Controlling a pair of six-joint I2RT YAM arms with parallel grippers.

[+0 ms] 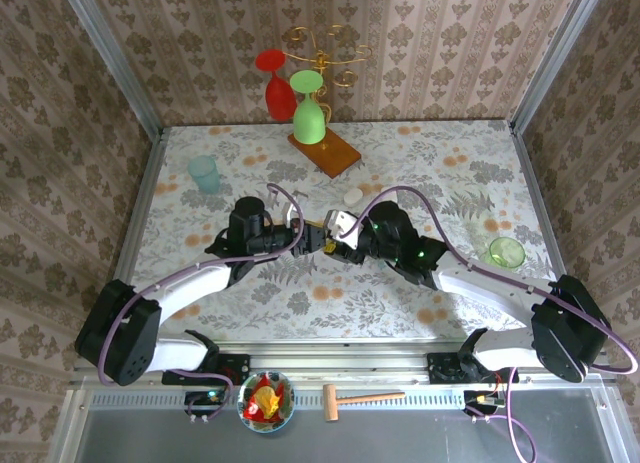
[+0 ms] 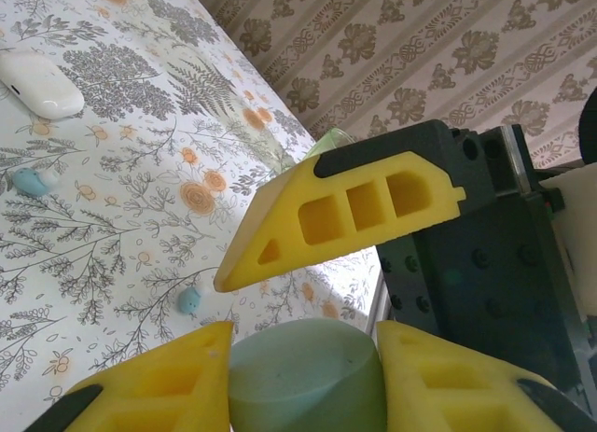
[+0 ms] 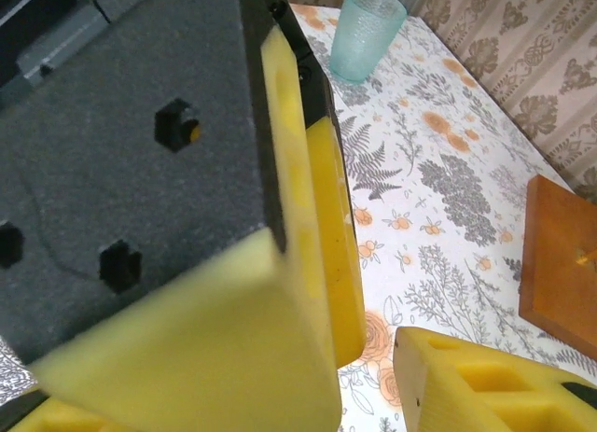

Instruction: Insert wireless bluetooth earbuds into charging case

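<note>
In the left wrist view my left gripper is shut on a pale green rounded charging case, with one yellow finger on each side of it. One yellow finger of the right gripper hangs just above the case. Two tiny pale blue-white earbuds lie on the tablecloth, one near the case and one further left. In the top view the left gripper and right gripper meet tip to tip at mid-table. The right gripper's fingers stand apart and open, with the left gripper's finger between them.
A white case lies just beyond the grippers. A teal cup stands back left and a green cup at the right. A wooden base with hanging red and green glasses is at the back. A bowl and a mallet lie below the table's front edge.
</note>
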